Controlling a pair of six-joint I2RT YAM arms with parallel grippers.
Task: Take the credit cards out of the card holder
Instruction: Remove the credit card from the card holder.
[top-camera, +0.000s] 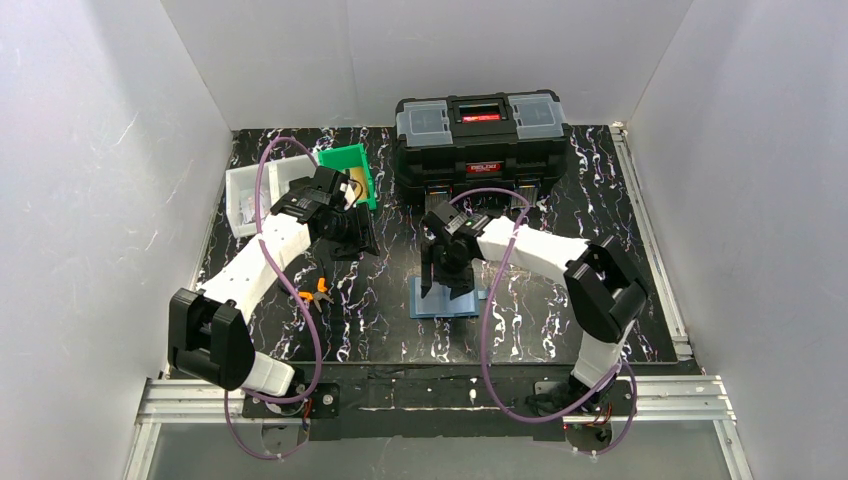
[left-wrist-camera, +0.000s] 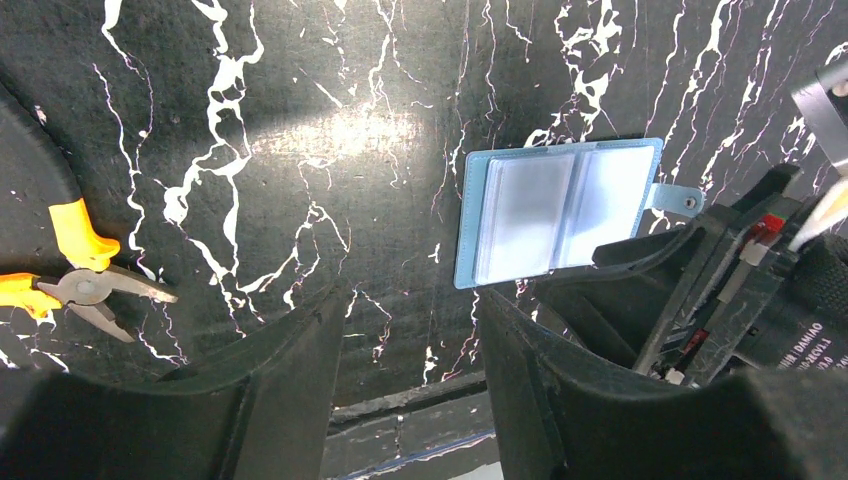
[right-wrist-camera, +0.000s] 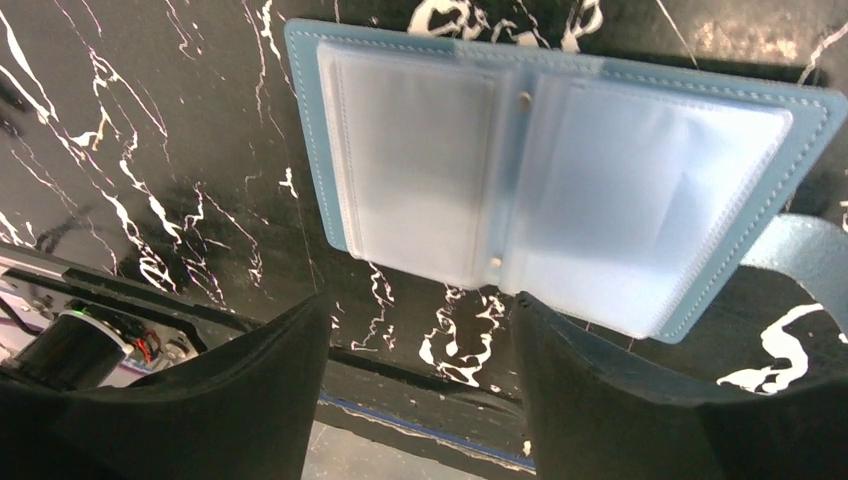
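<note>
R gripper (top-camera: 447, 284) hangs over blue card holder (top-camera: 445, 305); L gripper (top-camera: 345, 242) near green bin (top-camera: 352, 166), toolbox (top-camera: 483, 140) behind.

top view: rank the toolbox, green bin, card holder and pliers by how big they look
1. toolbox, clearly the largest
2 and 3. green bin and card holder: they look about alike and both are partly hidden, so no ranking between them
4. pliers, the smallest

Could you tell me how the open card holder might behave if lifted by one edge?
Probably floppy: the card holder lies open flat, hinged at its middle, so the free half would likely droop. Its glossy clear sleeves look thin and slippery. It seems light, so a push may slide it.
</note>
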